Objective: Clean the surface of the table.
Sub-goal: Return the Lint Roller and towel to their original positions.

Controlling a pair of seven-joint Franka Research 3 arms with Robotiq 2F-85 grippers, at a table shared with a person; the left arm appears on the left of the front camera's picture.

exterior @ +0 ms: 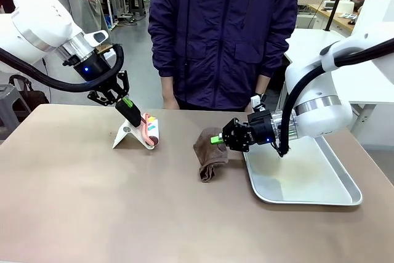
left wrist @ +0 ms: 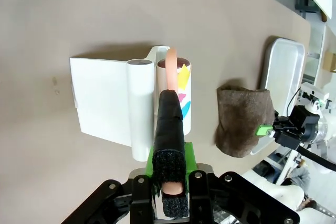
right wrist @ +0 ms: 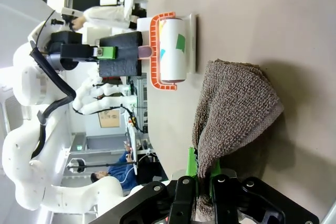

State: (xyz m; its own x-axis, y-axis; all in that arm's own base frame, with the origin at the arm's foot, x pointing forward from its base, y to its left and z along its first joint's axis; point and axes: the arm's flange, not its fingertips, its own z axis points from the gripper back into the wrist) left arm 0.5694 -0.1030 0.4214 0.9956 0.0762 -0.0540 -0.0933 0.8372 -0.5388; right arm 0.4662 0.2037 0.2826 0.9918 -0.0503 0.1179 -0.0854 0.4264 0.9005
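On the table, the roller sat in its stand left of centre. The cloth lay right of it, just beside the tray at the right.

This is a robot lab. Two big white robot arms reach over a wide brown surface, one from each side of it. A person in a dark purple jacket stands at the far edge of the surface. Behind that person there are more white-topped desks with tools and boxes on them, a grey floor, and other people standing around. Past the surface, in the right wrist view, more white robot arms stand in the room.
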